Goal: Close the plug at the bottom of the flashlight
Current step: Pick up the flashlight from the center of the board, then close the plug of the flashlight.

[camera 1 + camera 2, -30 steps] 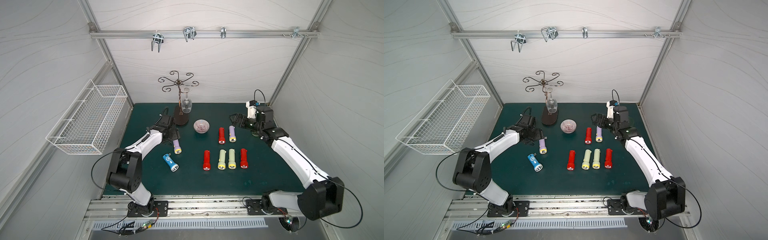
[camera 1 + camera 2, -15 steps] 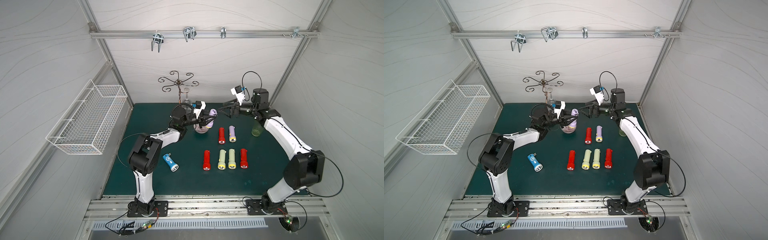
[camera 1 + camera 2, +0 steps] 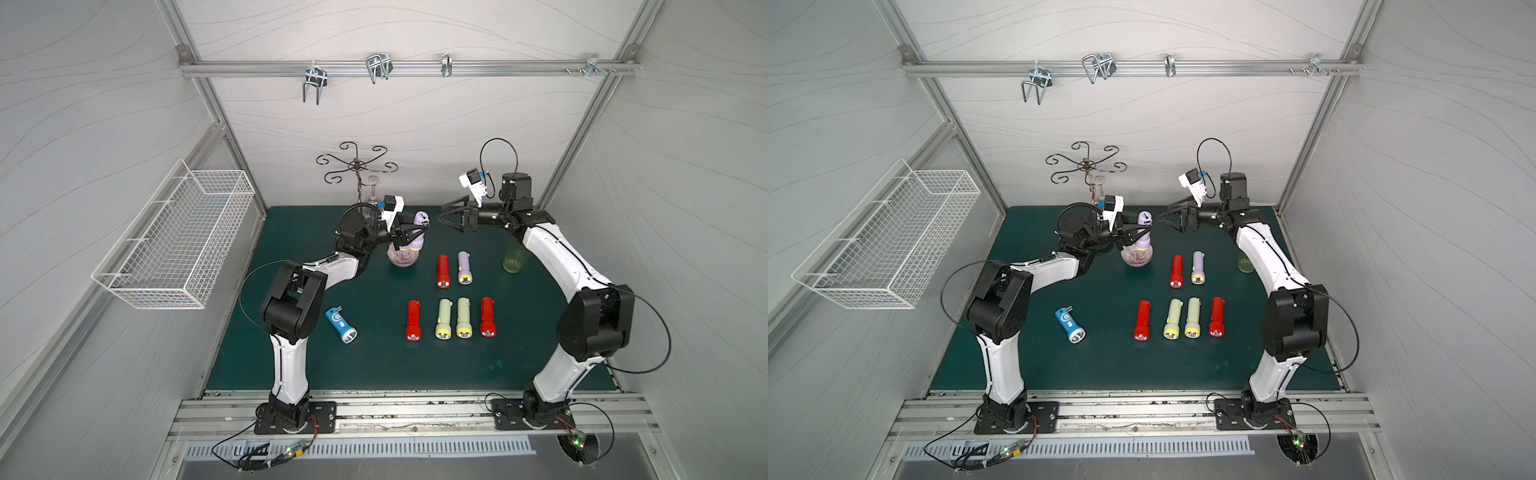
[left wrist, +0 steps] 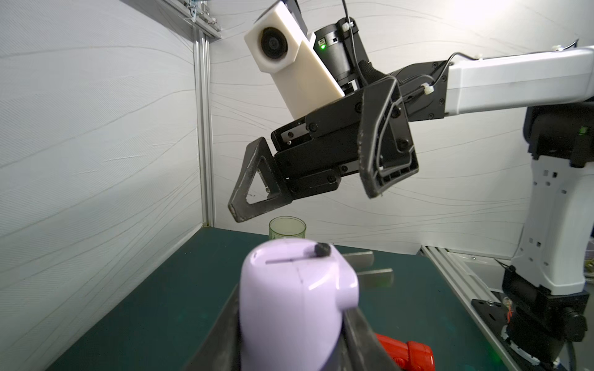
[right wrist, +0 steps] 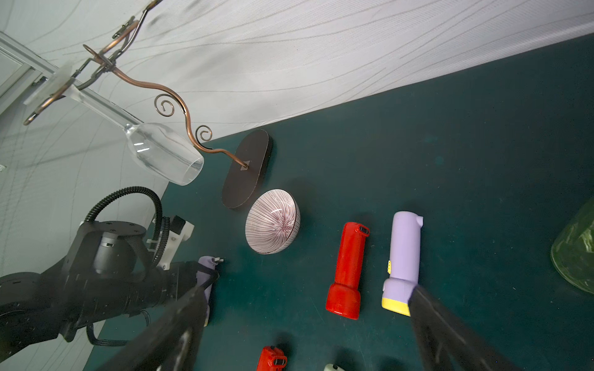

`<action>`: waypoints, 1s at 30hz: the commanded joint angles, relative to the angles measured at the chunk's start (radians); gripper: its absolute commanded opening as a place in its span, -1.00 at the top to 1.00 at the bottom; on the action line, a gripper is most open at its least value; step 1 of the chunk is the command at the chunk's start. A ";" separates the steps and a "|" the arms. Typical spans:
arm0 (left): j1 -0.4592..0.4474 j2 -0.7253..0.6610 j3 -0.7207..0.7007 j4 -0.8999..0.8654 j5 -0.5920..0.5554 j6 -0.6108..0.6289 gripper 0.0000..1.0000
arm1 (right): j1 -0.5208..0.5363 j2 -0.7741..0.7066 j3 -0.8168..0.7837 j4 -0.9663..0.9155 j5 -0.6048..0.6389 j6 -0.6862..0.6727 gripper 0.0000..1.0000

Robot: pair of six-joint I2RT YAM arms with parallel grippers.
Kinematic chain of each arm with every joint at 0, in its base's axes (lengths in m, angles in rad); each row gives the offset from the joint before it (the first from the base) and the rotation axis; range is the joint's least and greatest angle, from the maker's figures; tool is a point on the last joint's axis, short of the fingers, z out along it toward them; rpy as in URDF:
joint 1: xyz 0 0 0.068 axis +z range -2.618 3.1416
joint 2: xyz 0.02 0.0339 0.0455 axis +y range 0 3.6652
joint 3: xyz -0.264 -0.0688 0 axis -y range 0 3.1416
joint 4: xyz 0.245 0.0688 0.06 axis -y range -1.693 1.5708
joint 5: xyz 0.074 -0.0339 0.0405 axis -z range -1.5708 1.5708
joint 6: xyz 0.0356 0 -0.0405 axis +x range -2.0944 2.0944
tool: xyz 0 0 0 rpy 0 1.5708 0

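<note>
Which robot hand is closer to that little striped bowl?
Left. The left gripper, gripping a purple flashlight, hangs right by the striped bowl; the right gripper, open, is farther off toward the green cup.

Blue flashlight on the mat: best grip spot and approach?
Grip the blue flashlight at mid-barrel, from straight above, closing across its width. It lies flat and diagonal on the mat; the lens head flares wider, and the folded-out plug at the far end should probably stay clear.

Top views sat high over the 6 o'clock edge, looked down toward 12, sharing the whole mat (image 3: 374, 365). Wrist views were close-in, facing each other.
</note>
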 commanded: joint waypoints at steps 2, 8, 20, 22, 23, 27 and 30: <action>-0.004 0.023 0.028 0.000 0.000 0.015 0.14 | -0.014 -0.024 -0.036 0.088 -0.038 0.015 -0.98; -0.002 0.039 0.024 0.012 0.002 0.020 0.26 | -0.017 0.005 -0.014 0.056 -0.068 0.010 -0.98; 0.005 0.093 0.080 -0.034 -0.003 0.048 0.03 | -0.018 -0.009 -0.003 0.022 -0.028 -0.002 -0.98; 0.005 0.104 0.095 -0.050 -0.002 0.052 0.08 | -0.017 -0.014 -0.005 0.022 -0.018 -0.001 -0.98; 0.005 0.108 0.099 -0.056 -0.001 0.053 0.12 | -0.018 -0.015 -0.005 0.019 -0.012 -0.001 -0.98; 0.005 0.107 0.099 -0.068 0.002 0.053 0.33 | -0.017 -0.026 -0.010 0.016 0.018 -0.003 -0.98; 0.005 0.091 0.102 -0.077 0.012 0.059 0.57 | -0.018 -0.024 -0.010 0.019 0.024 -0.003 -0.98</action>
